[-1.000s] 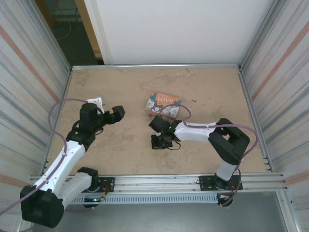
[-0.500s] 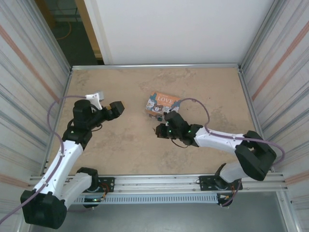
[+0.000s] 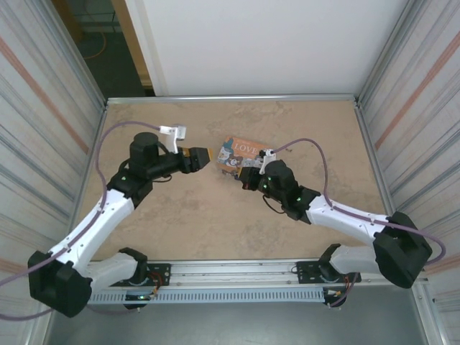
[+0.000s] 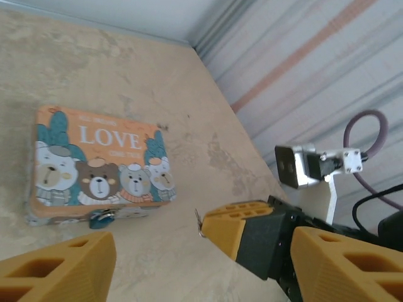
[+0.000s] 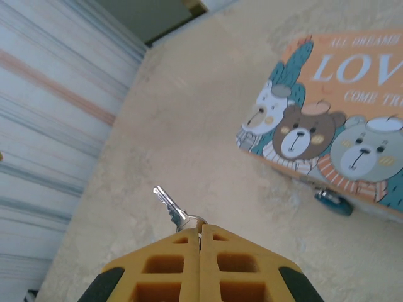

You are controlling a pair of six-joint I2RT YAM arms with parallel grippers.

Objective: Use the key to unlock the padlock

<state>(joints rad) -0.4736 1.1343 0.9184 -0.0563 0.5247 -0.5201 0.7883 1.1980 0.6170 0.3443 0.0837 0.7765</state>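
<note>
Right gripper (image 5: pixel 200 234) jaws clamped on key (image 5: pixel 169 205), blade aimed away from padlock (image 5: pixel 332 202) lying against tin (image 5: pixel 327 126), mid-worktop. Left gripper (image 3: pixel 198 157) jaws apart; we judge it's there to take the key.

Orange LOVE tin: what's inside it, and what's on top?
The tin is closed, so its inside is hidden. On top are printed bears and the word LOVE. The little blue padlock sits low against its side.
</note>
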